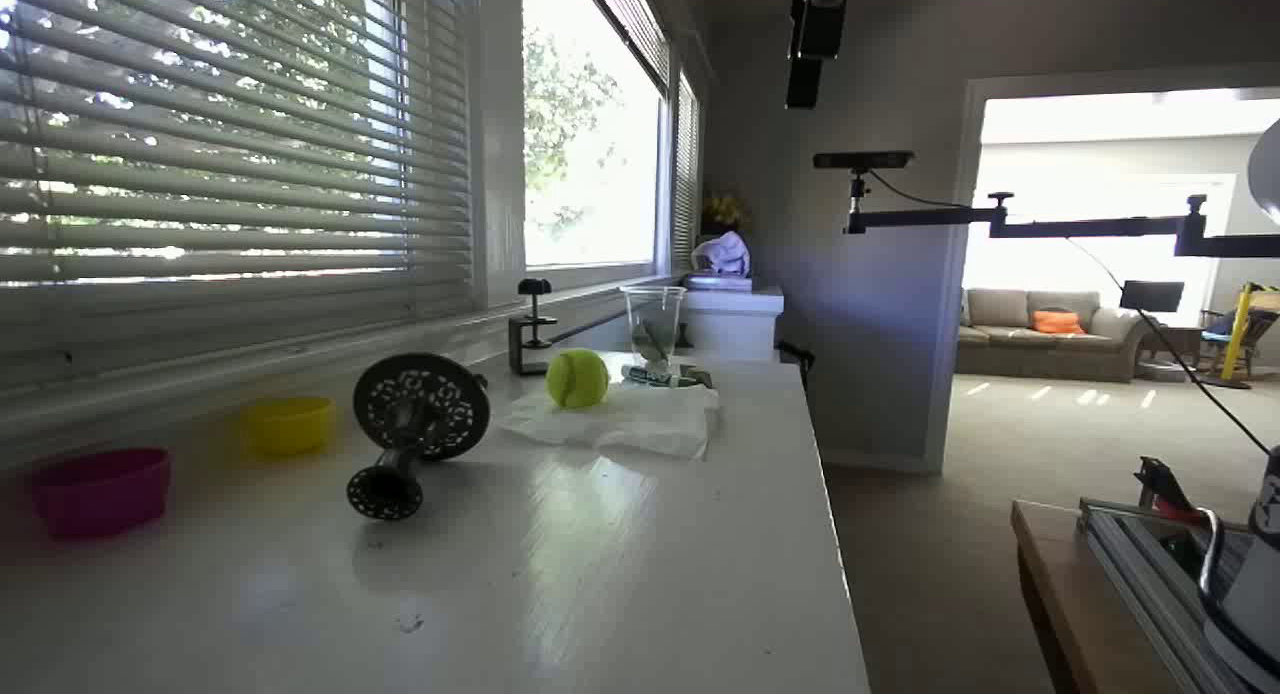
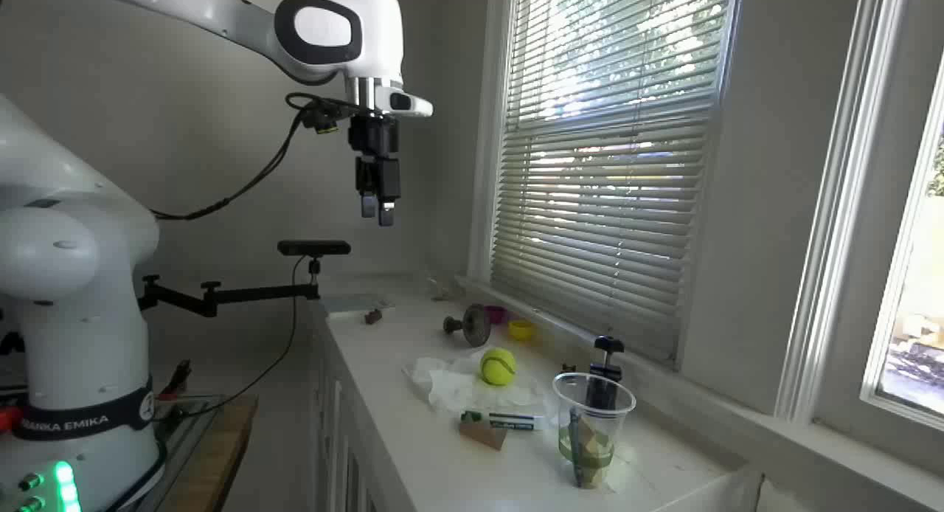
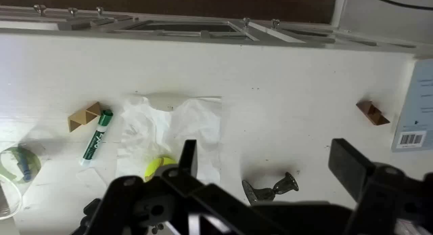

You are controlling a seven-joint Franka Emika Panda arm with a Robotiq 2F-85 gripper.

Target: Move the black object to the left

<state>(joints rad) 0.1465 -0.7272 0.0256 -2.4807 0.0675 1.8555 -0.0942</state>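
gripper (image 3: 267, 160): released, fingers spread well apart; hangs pointing down, high above the desk (image 1: 700, 574).
black object (image 1: 532, 322): upright at the window side of the desk, close to the window sill (image 2: 737, 427) (clamp-shaped, screw and knob up top). in an exterior view its lower part shows behind the clear cup (image 2: 612, 431).
tennis ball (image 1: 577, 378): on crumpled white paper (image 1: 630, 426), near the black object; partly covered by the gripper in the wrist view.
dark pierced stand (image 1: 405, 420): lying on its side, disc end toward the tennis ball.
yellow bowl (image 1: 288, 427): near the window sill, close to the dark pierced stand.
purple bowl (image 1: 103, 494): near the yellow bowl, apart from it, same side of the desk.
clear cup: upright, contents hard to make out.
green marker (image 3: 96, 138): lying flat, cap end at the brown block (image 3: 83, 117) (touching or just beside, cannot tell).
second brown block (image 3: 372, 113): well apart from the brown block, near the light-blue book (image 3: 414, 108).
light-blue book: at the desk's end, barcode up.
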